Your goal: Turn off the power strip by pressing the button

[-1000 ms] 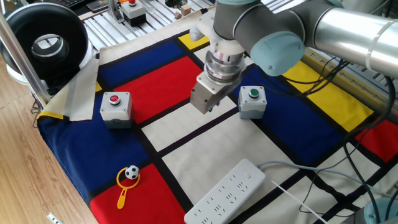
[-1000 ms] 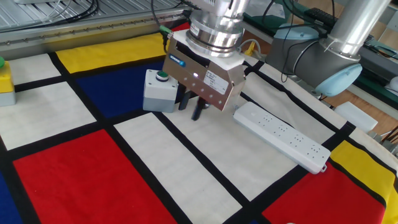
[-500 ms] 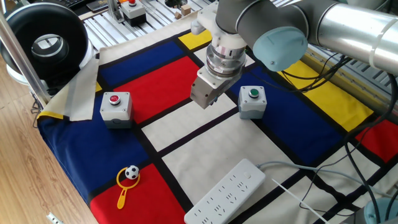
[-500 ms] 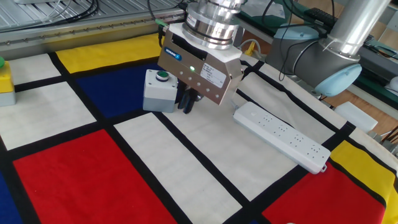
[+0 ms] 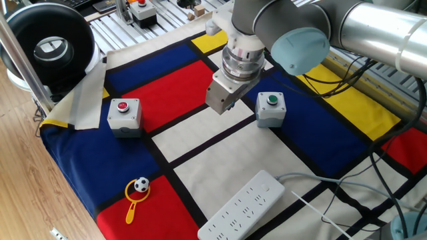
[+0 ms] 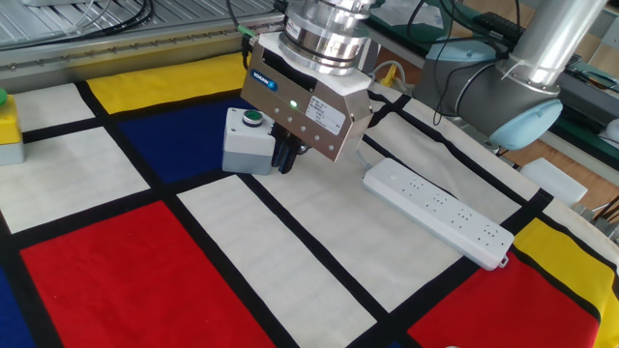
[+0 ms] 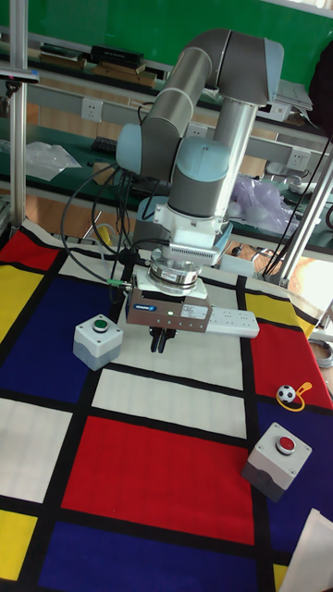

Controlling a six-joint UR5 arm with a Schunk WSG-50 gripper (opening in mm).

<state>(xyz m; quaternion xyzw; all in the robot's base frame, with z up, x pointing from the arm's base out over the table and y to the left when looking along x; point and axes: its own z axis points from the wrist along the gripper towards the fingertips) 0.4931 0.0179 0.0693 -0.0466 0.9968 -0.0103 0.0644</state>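
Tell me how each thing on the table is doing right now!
power strip: lying flat on a white patch, untouched, cable attached.
gripper: hanging above the cloth beside the green button box, far from the strip.
green button box: upright, untouched.
red button box: upright, untouched.
soccer ball toy: lying flat on the cloth.

Checked cloth (image 5: 220,143) in red, blue, yellow and white panels with black bands, spread over the table. Grey box with a red button (image 5: 124,115), near the cloth's left edge. Grey box with a green button (image 5: 271,109), toward the cloth's middle, well apart from the first. Small football on a yellow holder (image 5: 138,190), by the cloth's near left edge. Black round drum (image 5: 47,47), beyond the far left corner.
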